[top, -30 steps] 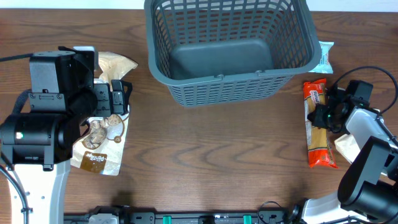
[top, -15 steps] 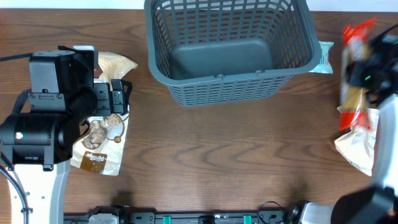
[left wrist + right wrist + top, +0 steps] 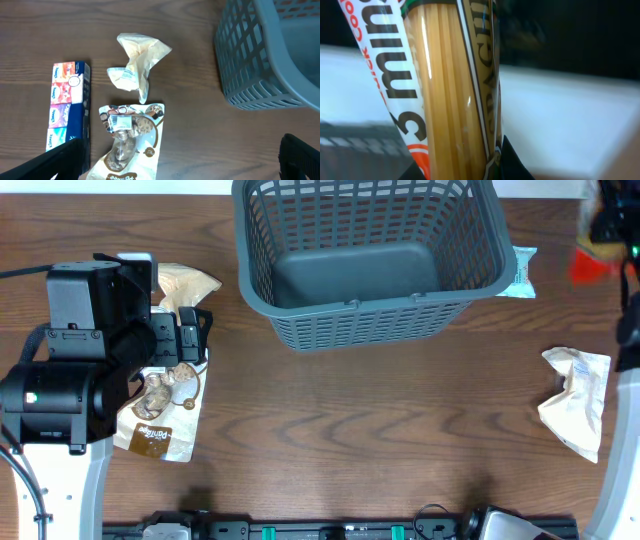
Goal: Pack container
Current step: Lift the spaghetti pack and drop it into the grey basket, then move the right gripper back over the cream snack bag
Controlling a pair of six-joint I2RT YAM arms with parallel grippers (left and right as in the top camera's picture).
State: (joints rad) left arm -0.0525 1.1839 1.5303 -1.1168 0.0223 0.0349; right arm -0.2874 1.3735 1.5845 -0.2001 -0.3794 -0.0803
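Clearly the right gripper (image 3: 612, 230) is the one to deliver: it is clamped on the spaghetti packet (image 3: 450, 90), raised at the far right of the table (image 3: 330, 430). The empty container (image 3: 370, 330) sits to that gripper's left and near it, its long axis running left to right. The left gripper (image 3: 192, 337) hangs wide open above a brown snack pouch (image 3: 155, 420), holding nothing.

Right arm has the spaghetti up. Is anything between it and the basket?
Nothing visible. The right gripper holds the spaghetti packet raised off to the right of the basket. The basket is empty, and only a small white packet lies flat beside its right wall.
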